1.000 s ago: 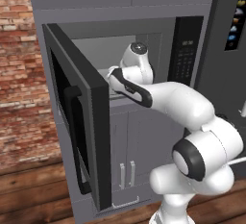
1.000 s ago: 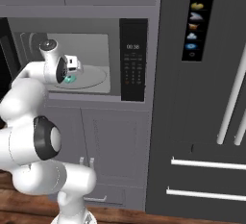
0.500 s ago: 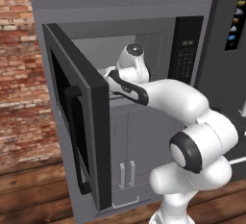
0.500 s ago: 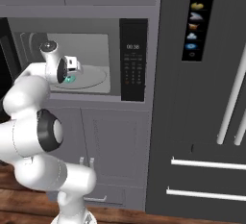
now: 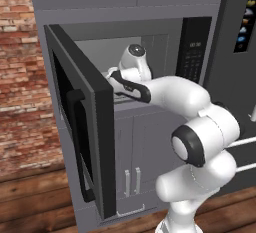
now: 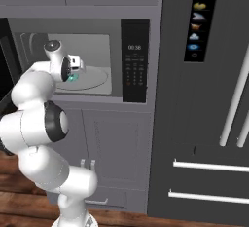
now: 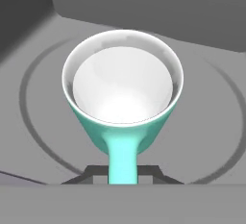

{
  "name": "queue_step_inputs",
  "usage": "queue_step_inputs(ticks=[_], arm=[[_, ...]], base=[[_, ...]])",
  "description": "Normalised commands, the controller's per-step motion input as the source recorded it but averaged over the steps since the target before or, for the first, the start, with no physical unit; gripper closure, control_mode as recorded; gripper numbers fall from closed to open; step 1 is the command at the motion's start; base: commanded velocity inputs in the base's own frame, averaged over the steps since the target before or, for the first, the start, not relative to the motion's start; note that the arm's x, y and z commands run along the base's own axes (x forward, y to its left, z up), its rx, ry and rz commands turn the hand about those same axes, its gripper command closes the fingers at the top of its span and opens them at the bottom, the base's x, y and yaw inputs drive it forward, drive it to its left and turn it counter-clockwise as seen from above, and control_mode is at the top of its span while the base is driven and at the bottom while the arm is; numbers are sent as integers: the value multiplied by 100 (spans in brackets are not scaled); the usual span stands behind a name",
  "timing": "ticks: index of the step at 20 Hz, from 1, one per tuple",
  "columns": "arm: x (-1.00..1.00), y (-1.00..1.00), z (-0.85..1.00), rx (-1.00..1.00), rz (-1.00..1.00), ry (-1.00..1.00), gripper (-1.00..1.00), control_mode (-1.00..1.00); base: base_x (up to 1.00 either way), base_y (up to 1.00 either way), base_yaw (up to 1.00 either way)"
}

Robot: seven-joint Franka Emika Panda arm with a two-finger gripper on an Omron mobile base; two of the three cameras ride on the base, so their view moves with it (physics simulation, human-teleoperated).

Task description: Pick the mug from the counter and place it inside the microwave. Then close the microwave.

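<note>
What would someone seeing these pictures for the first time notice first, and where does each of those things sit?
The white robot arm reaches into the open microwave, whose dark door swings out to the left. In the hand view a teal mug with a white inside sits over the round turntable, its handle running down into the end effector. To the right stands a tall dark fridge.

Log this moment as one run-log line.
phase: placing | end effector: shut on mug handle | mug: upright over turntable, inside microwave | door: open
</note>
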Motion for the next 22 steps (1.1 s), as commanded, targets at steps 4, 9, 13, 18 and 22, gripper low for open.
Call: queue_step_inputs(ticks=[4, 9, 13, 18, 22], arm=[[21, 3, -2, 0, 0, 0, 100, -100], [3, 3, -18, 0, 0, 0, 100, -100], [4, 5, -21, 0, 0, 0, 100, -100], [5, 3, -24, 0, 0, 0, 100, -100], [3, 2, -7, 0, 0, 0, 100, -100]], base=[[0, 0, 0], [0, 0, 0], [0, 0, 0], [0, 0, 0], [0, 0, 0]])
